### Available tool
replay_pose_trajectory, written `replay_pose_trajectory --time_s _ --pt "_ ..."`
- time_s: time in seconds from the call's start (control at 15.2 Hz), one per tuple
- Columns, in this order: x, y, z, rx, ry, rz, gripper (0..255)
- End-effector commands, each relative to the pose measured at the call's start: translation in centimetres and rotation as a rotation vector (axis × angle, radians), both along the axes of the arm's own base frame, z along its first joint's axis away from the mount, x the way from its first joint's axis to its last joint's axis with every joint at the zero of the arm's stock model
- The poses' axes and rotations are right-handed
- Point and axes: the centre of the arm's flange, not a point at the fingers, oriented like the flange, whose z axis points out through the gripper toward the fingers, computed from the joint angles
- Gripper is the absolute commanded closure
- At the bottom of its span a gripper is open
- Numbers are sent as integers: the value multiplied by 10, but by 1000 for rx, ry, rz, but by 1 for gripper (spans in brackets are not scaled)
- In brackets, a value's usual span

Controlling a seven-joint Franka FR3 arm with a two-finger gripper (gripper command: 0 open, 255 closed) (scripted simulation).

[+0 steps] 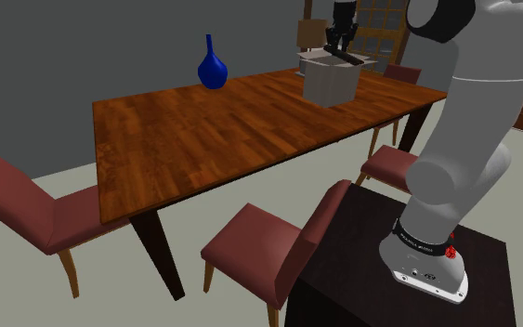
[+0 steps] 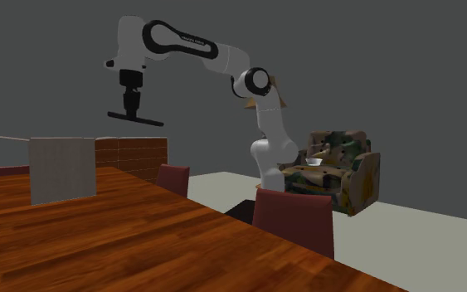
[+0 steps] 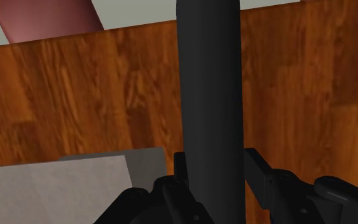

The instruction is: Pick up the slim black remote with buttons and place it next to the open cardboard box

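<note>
My gripper [image 1: 340,46] is shut on the slim black remote [image 1: 348,58] and holds it level in the air, well above the wooden table [image 1: 203,139]. In the shoulder view the remote hangs just over the far top edge of the open grey box [image 1: 331,82]. From the second exterior view, the remote [image 2: 136,119] and gripper [image 2: 129,106] are high up, to the right of the box [image 2: 62,168]. In the wrist view the remote [image 3: 209,95] runs long and dark between the fingers [image 3: 260,173], with the box's corner [image 3: 56,191] beside the gripper and table wood [image 3: 75,95] below.
A blue vase [image 1: 213,67] stands near the table's far edge. Dark red chairs [image 1: 259,246] line the table's sides, one [image 1: 27,200] at its end. My stand [image 1: 408,279] is at the shoulder view's lower right. A patterned sofa [image 2: 339,166] sits behind the arm.
</note>
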Motion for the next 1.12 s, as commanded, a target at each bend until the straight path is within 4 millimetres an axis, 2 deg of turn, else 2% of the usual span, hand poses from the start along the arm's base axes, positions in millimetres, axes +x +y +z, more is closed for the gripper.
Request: replay_pose_trajectory --time_s 0.0,1.06 --pt "0 1 -11 0 0 0 255" --pt "0 1 -95 0 0 0 255"
